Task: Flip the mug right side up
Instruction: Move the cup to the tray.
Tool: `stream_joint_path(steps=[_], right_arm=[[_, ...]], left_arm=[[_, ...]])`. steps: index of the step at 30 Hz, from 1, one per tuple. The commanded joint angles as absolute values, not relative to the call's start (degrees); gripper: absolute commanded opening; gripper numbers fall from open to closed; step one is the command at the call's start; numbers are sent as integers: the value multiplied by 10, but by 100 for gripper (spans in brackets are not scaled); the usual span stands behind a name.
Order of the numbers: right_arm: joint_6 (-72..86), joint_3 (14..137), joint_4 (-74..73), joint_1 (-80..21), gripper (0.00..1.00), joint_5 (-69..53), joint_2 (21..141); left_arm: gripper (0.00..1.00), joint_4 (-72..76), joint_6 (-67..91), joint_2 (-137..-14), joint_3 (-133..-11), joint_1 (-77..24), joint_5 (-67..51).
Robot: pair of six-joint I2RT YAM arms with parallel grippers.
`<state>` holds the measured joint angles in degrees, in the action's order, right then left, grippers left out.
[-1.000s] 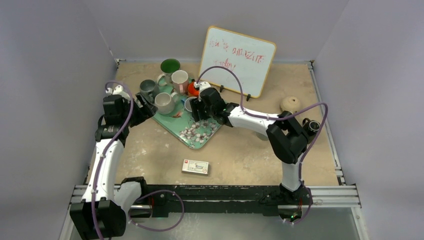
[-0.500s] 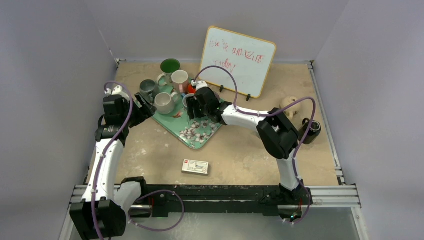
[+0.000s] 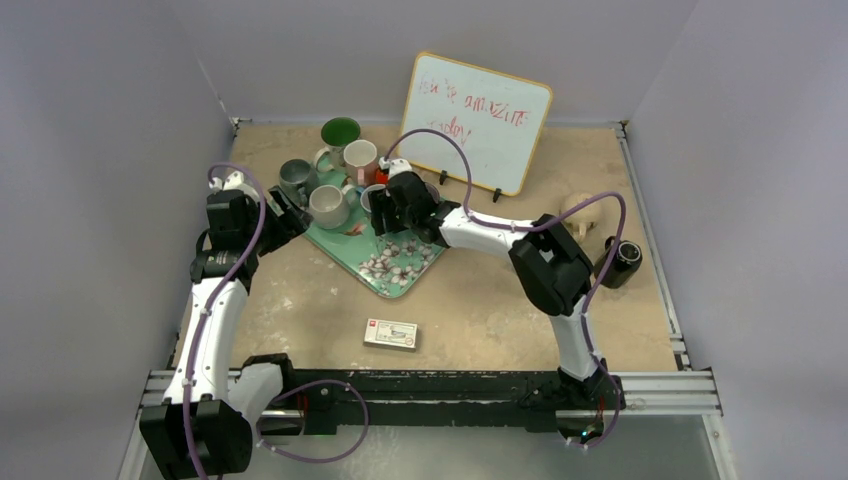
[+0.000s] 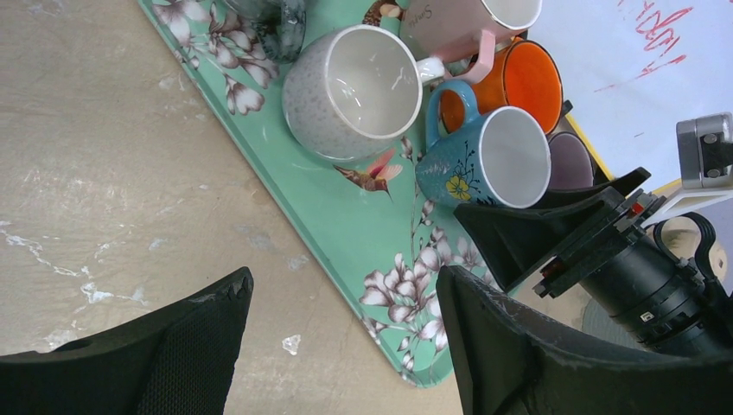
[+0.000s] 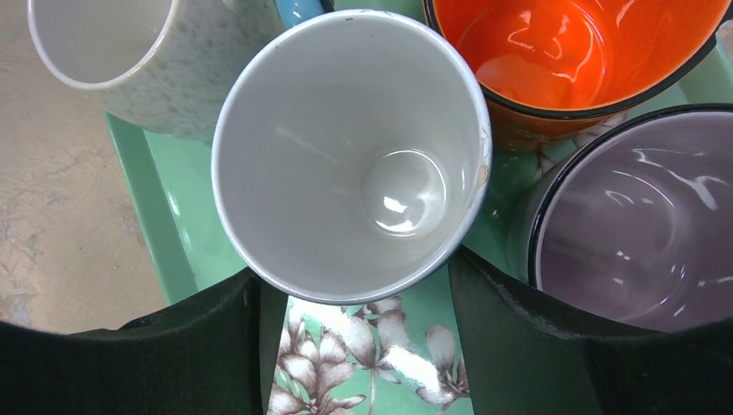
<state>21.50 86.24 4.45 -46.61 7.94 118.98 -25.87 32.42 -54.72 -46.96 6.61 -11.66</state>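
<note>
A blue mug [image 5: 346,156] with a white inside stands mouth up on the green floral tray [image 5: 173,216], among other mugs. My right gripper [image 5: 353,272] reaches down around it, one finger against each side of its body below the rim, shut on it. In the left wrist view the blue mug [image 4: 484,160] shows a yellow flower and its handle points toward the speckled mug. From above, the right gripper [image 3: 385,205] covers most of the mug. My left gripper [image 4: 344,281] hangs open and empty over the tray's [image 4: 346,233] left edge, left gripper [image 3: 290,215] apart from the mugs.
Crowded round the blue mug are a speckled white mug [image 5: 112,52], an orange mug [image 5: 562,52] and a black mug with purple inside [image 5: 631,216]. Pink [image 3: 360,160], green [image 3: 340,133] and grey [image 3: 296,178] mugs stand behind. A whiteboard [image 3: 475,120], a beige object [image 3: 580,208] and a small box [image 3: 390,333] are nearby.
My right arm has swung left and back over the tray, carrying the blue mug closer to the other mugs. The left arm has stayed still.
</note>
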Motion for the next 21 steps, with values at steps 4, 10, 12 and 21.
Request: stream_joint_path(steps=[4, 10, 12, 21], right_arm=[[212, 907, 78, -468, 69, 71, 1204], [215, 932, 73, -468, 69, 68, 1223], [216, 935, 73, -468, 69, 67, 1228], [218, 971, 53, -468, 69, 48, 1258]], left_arm=[[76, -259, 333, -539, -472, 67, -105], [76, -259, 333, -538, -472, 67, -100], [76, -261, 333, -539, -472, 67, -99], [76, -263, 335, -538, -472, 67, -93]])
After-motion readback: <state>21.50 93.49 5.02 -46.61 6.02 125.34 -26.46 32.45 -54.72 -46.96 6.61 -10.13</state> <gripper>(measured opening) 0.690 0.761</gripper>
